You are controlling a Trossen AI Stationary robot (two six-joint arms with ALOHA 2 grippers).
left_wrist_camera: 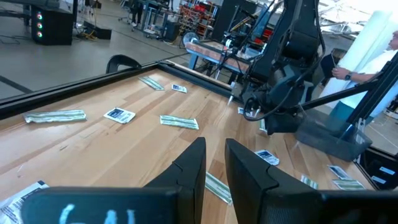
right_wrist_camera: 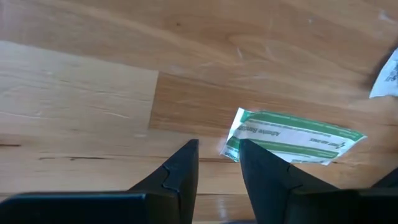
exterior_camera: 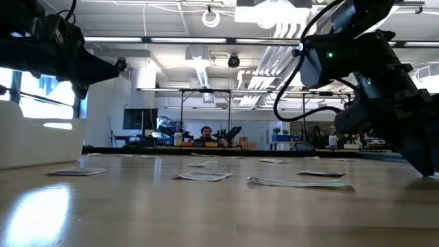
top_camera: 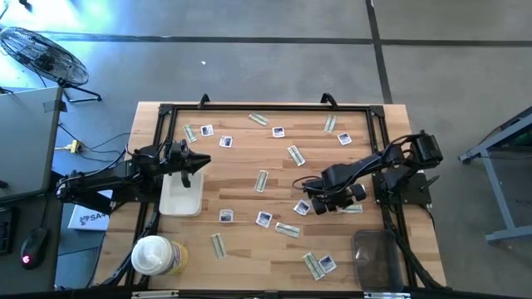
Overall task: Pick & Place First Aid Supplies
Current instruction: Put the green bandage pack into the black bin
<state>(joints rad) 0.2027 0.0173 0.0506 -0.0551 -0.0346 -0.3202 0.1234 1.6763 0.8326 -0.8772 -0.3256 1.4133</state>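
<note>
Hovering right gripper [right_wrist_camera: 217,163] near green strip [right_wrist_camera: 292,138]; white tray [top_camera: 183,196], round tub [top_camera: 152,254] on the left

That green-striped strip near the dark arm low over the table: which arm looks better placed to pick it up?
The right. Its tool hangs low just beside the green-striped strip, fingers slightly apart. The left tool waits across the table over the white tray, far from that strip.
</note>
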